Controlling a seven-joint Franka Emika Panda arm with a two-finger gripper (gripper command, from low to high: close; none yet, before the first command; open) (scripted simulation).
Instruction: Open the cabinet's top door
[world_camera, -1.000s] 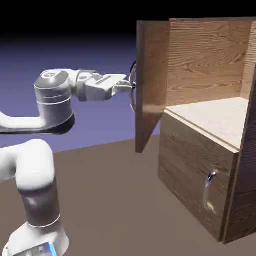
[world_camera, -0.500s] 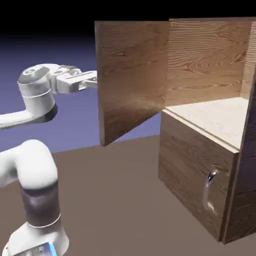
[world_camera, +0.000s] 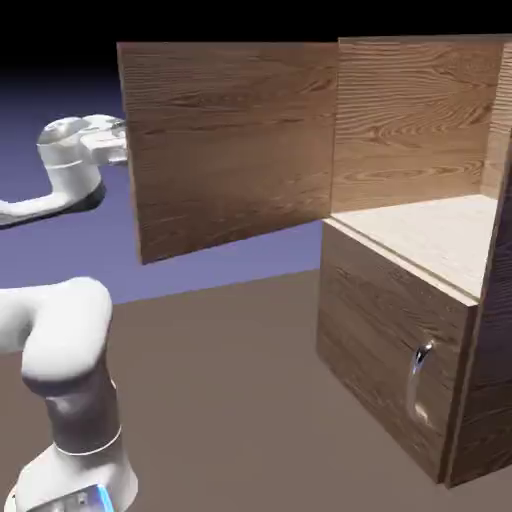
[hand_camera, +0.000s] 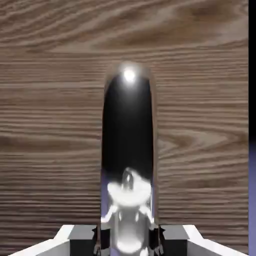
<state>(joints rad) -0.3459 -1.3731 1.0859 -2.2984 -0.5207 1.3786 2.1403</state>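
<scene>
The end effector (hand_camera: 128, 242) is clenched on the top door's silver handle (hand_camera: 128, 150), which fills the middle of the hand view between the two grey fingertips (hand_camera: 80, 239), with dark wood grain behind it. In the exterior view the end effector itself is hidden behind the door panel; only the white wrist (world_camera: 75, 150) shows, at the door's free edge.

The top door (world_camera: 230, 150) stands swung far out from the cabinet (world_camera: 400, 330), its inner face turned toward the exterior camera and its hinge edge at the cabinet's front corner. The upper compartment lies open, its pale shelf (world_camera: 440, 235) bare. The lower door (world_camera: 385, 340) is shut, its small handle (world_camera: 421, 360) untouched. The cabinet sits on the brown desk (world_camera: 230, 400).

The opening looks almost done. To finish well, the hand should follow the arc about the hinge, letting the wrist turn with the panel so the grip stays square on the handle and does not twist or slide along it. Pulling straight rather than round the arc would strain the hinge or drag the fingers off. The elbow is folded close, so the remaining travel should be slow.
</scene>
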